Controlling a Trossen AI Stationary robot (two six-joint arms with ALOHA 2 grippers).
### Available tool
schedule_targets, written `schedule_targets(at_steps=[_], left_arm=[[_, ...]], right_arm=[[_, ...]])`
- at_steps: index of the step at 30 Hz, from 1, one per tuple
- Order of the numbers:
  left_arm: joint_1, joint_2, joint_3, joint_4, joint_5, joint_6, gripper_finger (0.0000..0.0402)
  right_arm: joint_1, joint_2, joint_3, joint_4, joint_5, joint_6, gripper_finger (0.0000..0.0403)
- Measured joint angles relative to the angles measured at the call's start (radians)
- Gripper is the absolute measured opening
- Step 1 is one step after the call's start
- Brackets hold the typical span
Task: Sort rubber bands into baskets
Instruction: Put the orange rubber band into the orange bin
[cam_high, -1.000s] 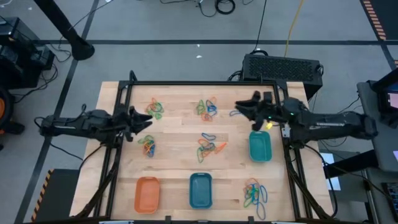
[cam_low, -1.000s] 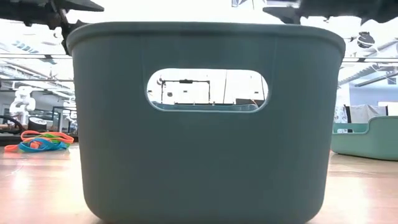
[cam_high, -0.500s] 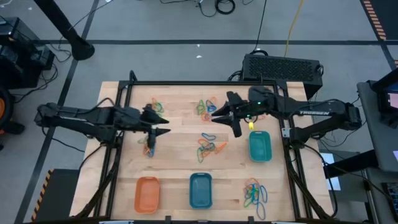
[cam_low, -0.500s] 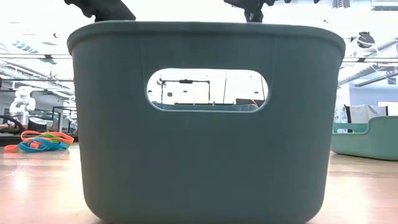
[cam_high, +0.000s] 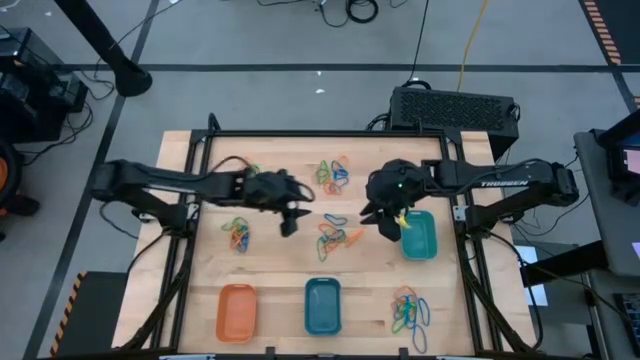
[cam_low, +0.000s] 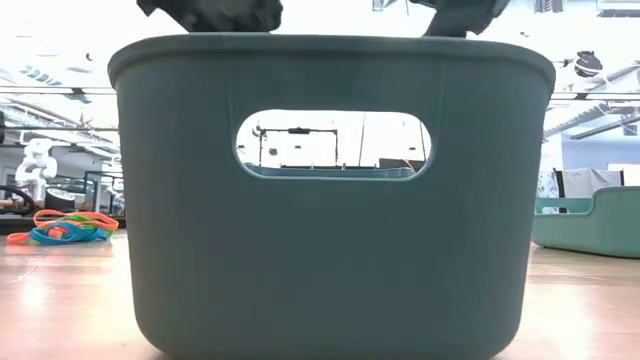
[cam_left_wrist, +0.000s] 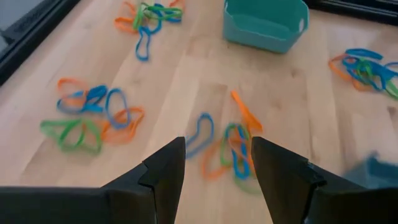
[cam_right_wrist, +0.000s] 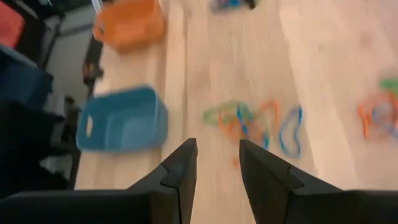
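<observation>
Small heaps of orange, blue and green rubber bands lie on the wooden table; the middle heap lies between my two grippers. My left gripper hovers open just left of it, pointing at it. My right gripper hovers open just right of it, tipped downward, beside the teal basket. The blue basket and the orange basket stand along the near edge. Neither gripper holds anything.
Other band heaps lie at the far middle, the left and the near right. A black frame borders the table. In the low view the blue basket's wall fills most of the picture.
My left gripper has swept from the table's left edge toward the right, out over the middle. My right gripper has moved toward the near edge and tipped downward. Both now flank the middle heap. No band or basket has moved.
</observation>
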Motion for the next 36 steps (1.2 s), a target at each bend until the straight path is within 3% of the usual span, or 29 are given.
schedule_targets(at_steps=[6,15,25,36], left_arm=[[0.008,0.205,0.095,0.070,0.008,0.080,0.0192],[0.007,0.432,0.258,0.157,0.042,0.091,0.0192],[-0.038,0.651,0.398,0.156,0.046,0.123,0.0192],[-0.074,0.738,0.431,0.196,-0.012,0.119,0.0192]], right_arm=[[0.031,0.000,0.000,-0.186,0.001,-0.050,0.0114],[0.088,0.000,0.000,-0.208,0.012,0.015,0.0114],[0.250,-0.017,-0.001,-0.312,0.161,0.358,0.0114],[0.386,-0.029,-0.001,-0.310,0.395,0.391,0.0114]])
